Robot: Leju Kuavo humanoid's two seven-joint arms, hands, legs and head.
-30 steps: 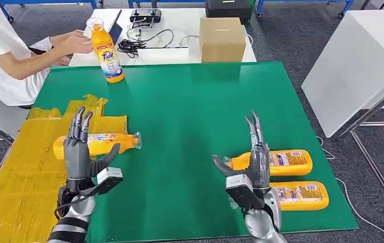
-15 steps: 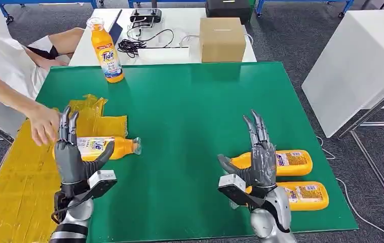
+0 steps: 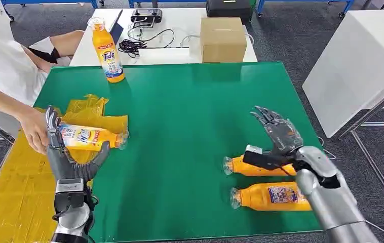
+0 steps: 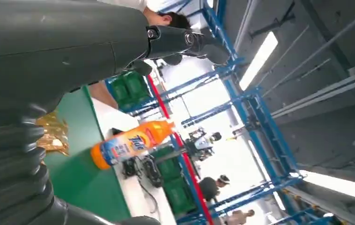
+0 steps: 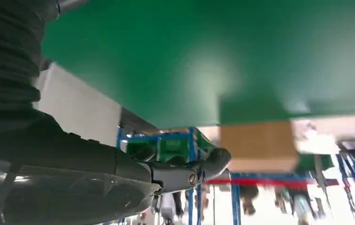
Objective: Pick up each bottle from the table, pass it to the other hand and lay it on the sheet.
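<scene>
Right now my left robot hand (image 3: pixel 71 159) sits at about eight o'clock on the green matted surface (image 3: pixel 190 111), fingers spread and pointing up, thumb out to the side. An orange plastic detergent bottle with a clear cap (image 3: pixel 89 137) lies across those fingers, but a person's hand (image 3: pixel 34 130) grips its base end, and I cannot tell whether my own fingers close on it. The bottle hangs over the crinkled yellow plastic sheet (image 3: pixel 20 177) that covers the surface's nine o'clock edge.

My right robot hand (image 3: pixel 277 137) is at about four o'clock, fingers fanned wide and holding nothing, swinging well above the table, its wrist over a second orange bottle lying on its side (image 3: pixel 253 167). A third orange bottle (image 3: pixel 271 196) lies just nearer me, parallel to it, caps pointing toward nine o'clock.

At eleven o'clock a fourth orange bottle stands upright (image 3: pixel 107 51) at the far edge; the left wrist view shows it too (image 4: pixel 129 143). Beyond, a brown cardboard box (image 3: pixel 222 39) rests on a white table (image 3: pixel 175 20).
</scene>
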